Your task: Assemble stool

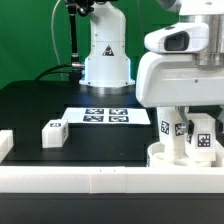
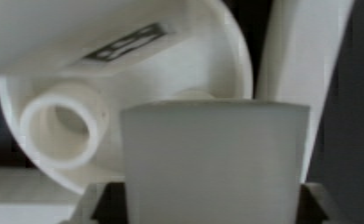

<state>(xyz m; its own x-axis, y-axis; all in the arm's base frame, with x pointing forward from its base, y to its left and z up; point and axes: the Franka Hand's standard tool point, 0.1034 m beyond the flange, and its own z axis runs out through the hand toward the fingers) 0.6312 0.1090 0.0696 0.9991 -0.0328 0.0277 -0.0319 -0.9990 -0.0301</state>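
Note:
The stool's round white seat (image 1: 160,156) lies at the exterior view's right, just behind the front rail. Two tagged white legs (image 1: 178,129) (image 1: 203,137) stand upright on it, under my gripper (image 1: 190,118). In the wrist view my gripper (image 2: 214,203) is shut on a plain white block leg (image 2: 214,145) that fills the gap between the dark fingers. Beside that leg lies the seat (image 2: 179,75) with an open round socket (image 2: 63,128), and a tag (image 2: 133,43) shows on the other standing leg. Another tagged leg (image 1: 53,132) lies loose on the table at the exterior view's left.
The marker board (image 1: 105,116) lies flat in the middle of the black table. A long white border rail (image 1: 100,181) runs along the front, with a short rail end (image 1: 5,143) at the left. The arm's white base (image 1: 106,58) stands at the back.

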